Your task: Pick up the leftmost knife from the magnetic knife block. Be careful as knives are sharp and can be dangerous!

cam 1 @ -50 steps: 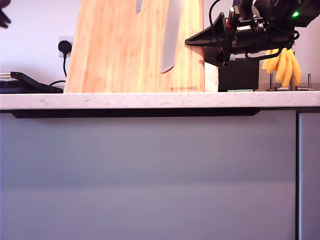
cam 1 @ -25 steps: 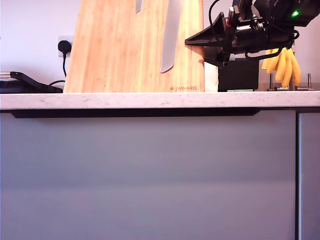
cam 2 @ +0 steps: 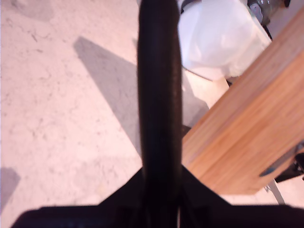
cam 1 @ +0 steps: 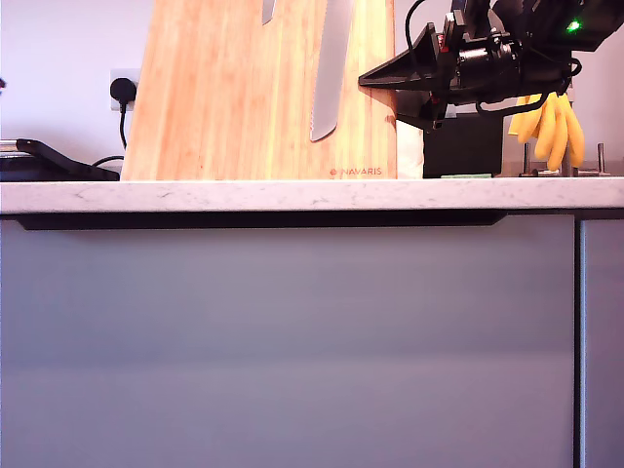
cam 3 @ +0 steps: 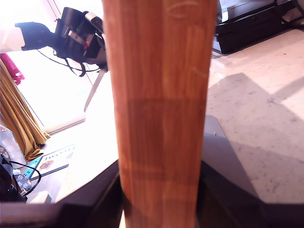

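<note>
Bamboo fills part of the upper half of the exterior view: the magnetic knife block [cam 1: 234, 107] stands upright on the pale stone countertop [cam 1: 292, 195], running past the top edge. Only the tip of the leftmost knife [cam 1: 267, 12] shows, a narrow silver point at the block's 12 o'clock. The long serrated blade [cam 1: 327, 83] hangs just beside it, towards 4 o'clock.

My first gripper [cam 1: 366, 80] points in from 3 o'clock, level with the serrated blade. Its jaws are closed on a black handle, with the tip close to the block's slanted edge. From that tip the leftmost knife lies at about 10 o'clock, apart from the jaws, with the serrated blade between them. The first wrist view shows the same closed fingers [cam 2: 159, 71] over the stone, beside the bamboo.

Of my second gripper [cam 3: 99, 202] only the dark base shows. Brown wood [cam 3: 159, 118] blocks the view ahead, so I cannot tell how its jaws stand.
</note>
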Tool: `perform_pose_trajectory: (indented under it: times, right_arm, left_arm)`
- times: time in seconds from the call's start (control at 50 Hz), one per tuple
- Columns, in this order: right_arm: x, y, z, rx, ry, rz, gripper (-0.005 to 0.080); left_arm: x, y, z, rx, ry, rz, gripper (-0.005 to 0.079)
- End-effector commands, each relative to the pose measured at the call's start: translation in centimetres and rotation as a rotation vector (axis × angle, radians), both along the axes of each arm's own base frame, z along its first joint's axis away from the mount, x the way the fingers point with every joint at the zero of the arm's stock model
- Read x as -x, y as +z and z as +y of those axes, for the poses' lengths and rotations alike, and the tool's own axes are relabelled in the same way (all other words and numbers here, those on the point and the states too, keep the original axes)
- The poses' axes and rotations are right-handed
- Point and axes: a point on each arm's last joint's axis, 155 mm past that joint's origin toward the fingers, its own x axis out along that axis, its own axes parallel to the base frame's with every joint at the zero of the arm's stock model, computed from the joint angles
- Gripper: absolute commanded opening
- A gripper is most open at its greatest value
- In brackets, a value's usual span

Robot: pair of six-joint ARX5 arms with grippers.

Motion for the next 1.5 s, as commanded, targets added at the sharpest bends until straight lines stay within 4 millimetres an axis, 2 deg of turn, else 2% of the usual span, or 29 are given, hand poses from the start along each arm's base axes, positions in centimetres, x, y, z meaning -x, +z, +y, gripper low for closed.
perform_pose_trajectory:
  times: [0.0,0.36,0.68,1.02,1.48]
  right_arm:
    - [1.1,-0.9,2.4,0.012,0.037,0.038,-0.0010]
    - [1.1,-0.9,2.4,0.013,0.037,0.039,-0.0010]
    - [1.1,-0.9,2.4,0.013,0.037,0.036,-0.0010]
    - [1.1,-0.9,2.4,0.012,0.038,0.036,-0.0010]
    - [1.1,-0.8,2.4,0.012,0.040,0.036,-0.0010]
  left_arm:
    - [-0.5,-0.5,-0.2,0.001,0.013,0.009,-0.0024]
    - [-4.2,-2.3,-1.2,0.094,0.060,0.065,-0.0024]
    - [-6.4,-3.7,-0.4,0.125,0.144,0.095,-0.0024]
    - [-7.3,-6.3,-1.0,0.155,0.167,0.180,-0.0024]
    - [-7.0,-9.0,0.2,0.098,0.249,0.269,-0.0024]
